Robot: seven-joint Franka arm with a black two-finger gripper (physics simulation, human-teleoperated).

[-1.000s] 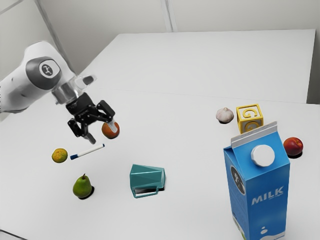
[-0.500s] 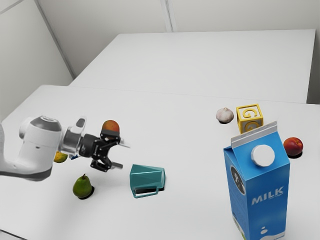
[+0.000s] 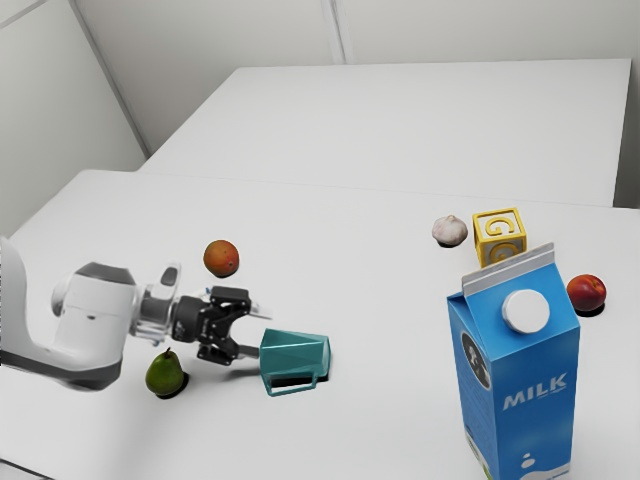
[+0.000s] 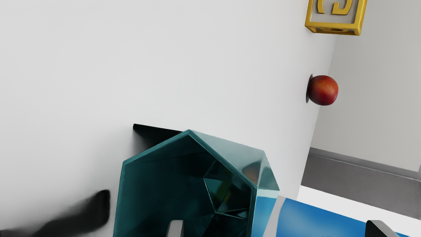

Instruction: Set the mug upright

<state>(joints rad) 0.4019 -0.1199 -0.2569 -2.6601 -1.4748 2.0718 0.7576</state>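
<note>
The teal faceted mug (image 3: 295, 357) lies on its side on the white table, its handle toward the exterior view's bottom edge. Its mouth faces my gripper (image 3: 258, 332), which is open just beside it, held low and level. In the wrist view, my gripper (image 4: 274, 228) has its two fingertips wide apart, one of them in front of the opening of the mug (image 4: 184, 184). Nothing is held between them.
A green pear (image 3: 165, 373) sits close below the hand in the exterior view, and an orange (image 3: 221, 258) lies beyond it. Toward the exterior view's right stand a blue milk carton (image 3: 520, 380), garlic (image 3: 450, 231), a yellow block (image 3: 499, 238) and a red fruit (image 3: 586, 293).
My hand has come down from above the marker and orange, levelled out, and moved toward the exterior view's right, up to the mug's mouth. The mug has not moved.
</note>
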